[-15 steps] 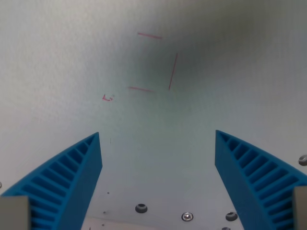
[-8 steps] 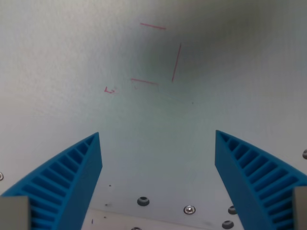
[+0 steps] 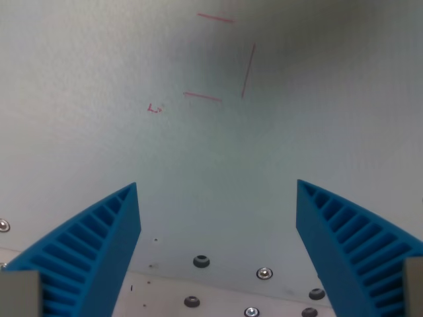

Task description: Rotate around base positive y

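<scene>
While hovering empty above a pale table (image 3: 79, 99), holds the gripper (image 3: 217, 183) spread wide, with nothing between the two blue ribbed fingers (image 3: 99, 244) and no contact with anything. Nearest, at the bottom of the wrist view: those fingers rising from both lower corners, fixed in the same spot in the picture as half a second and a full second ago. Just beyond and between them: a scatter of small round screws (image 3: 201, 261) set in the table near a paler seam, more of them showing now, and sitting higher in the picture than a second ago. Farther off, towards the top: three thin red lines (image 3: 248, 69) forming an open box shape, plus a tiny red scribble (image 3: 154, 108) to the wrist view's left of them, all slid steadily upward over the last second, the topmost line now close to the upper edge. Whole scene shifted together, so reads as camera motion, not as anything moving on the table. Suggests, as a judgement, a slow tilt of the wrist under way, in keeping with the asked rotation about the base y axis, with no way of telling how much turn remains. No object to handle: task concerns the gripper itself, poised above the table, looking down at it on a slant, well apart from the red lines
</scene>
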Motion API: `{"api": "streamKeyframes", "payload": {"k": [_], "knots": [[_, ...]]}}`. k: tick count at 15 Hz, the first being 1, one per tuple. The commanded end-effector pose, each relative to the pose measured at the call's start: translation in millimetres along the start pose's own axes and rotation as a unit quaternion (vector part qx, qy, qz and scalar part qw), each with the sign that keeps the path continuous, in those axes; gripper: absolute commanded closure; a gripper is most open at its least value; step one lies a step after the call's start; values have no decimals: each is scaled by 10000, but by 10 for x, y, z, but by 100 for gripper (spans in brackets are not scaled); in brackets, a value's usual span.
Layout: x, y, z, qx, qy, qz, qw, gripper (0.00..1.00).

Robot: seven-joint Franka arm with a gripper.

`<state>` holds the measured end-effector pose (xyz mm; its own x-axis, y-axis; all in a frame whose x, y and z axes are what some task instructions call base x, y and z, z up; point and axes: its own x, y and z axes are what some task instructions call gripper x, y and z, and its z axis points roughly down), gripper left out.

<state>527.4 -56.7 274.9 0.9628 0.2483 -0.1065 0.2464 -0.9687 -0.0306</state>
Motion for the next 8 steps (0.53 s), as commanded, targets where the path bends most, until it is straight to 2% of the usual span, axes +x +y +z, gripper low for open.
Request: {"api": "streamKeyframes", "payload": {"k": [1, 8], "knots": [[88, 33, -64, 237, -1062, 6, 9941, 0], [88, 33, -64, 337, -1454, 10, 9888, 0]]}}
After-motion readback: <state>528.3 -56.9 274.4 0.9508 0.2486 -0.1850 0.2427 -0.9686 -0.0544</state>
